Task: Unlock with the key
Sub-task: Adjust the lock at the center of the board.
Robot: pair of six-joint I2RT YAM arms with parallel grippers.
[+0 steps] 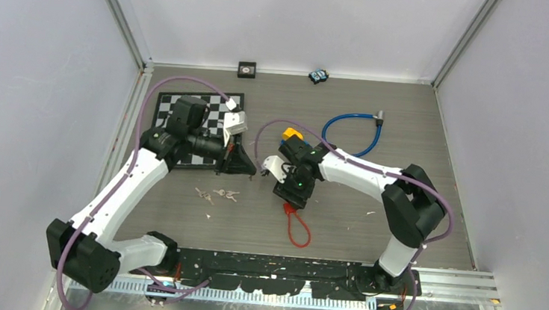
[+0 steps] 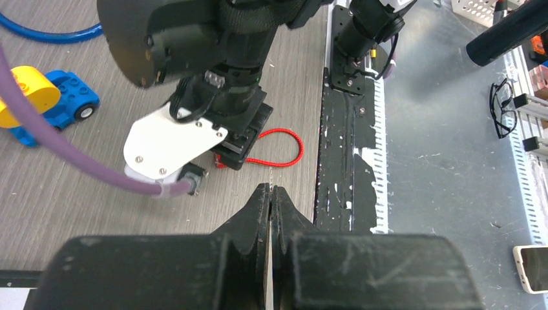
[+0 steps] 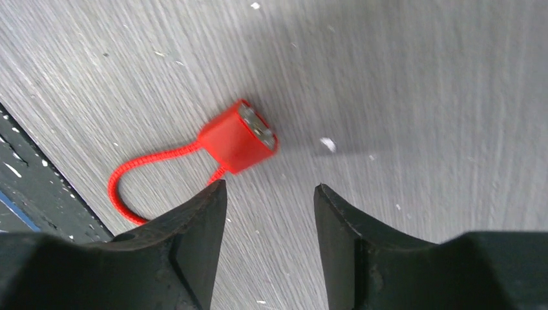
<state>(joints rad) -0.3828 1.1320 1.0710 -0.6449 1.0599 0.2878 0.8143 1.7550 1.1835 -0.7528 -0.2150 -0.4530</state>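
Fingers (image 3: 200, 219) of R gripper (image 3: 270, 187) spread, empty, over red lock (image 3: 238, 137) lying right of keys (image 1: 224, 194); L gripper (image 2: 270, 194) pressed shut; lock prob light, slidey, cord (image 3: 129, 174) floppy, so pinch rigid body.

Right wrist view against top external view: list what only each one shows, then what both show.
Only the right wrist view: the silvery end face of the red cable lock, and the right pincer seen open, with nothing between its jaws. Only the top external view: the keys lying on the table, the chessboard and the blue cable. Both: the red cable lock lying on the grey table.
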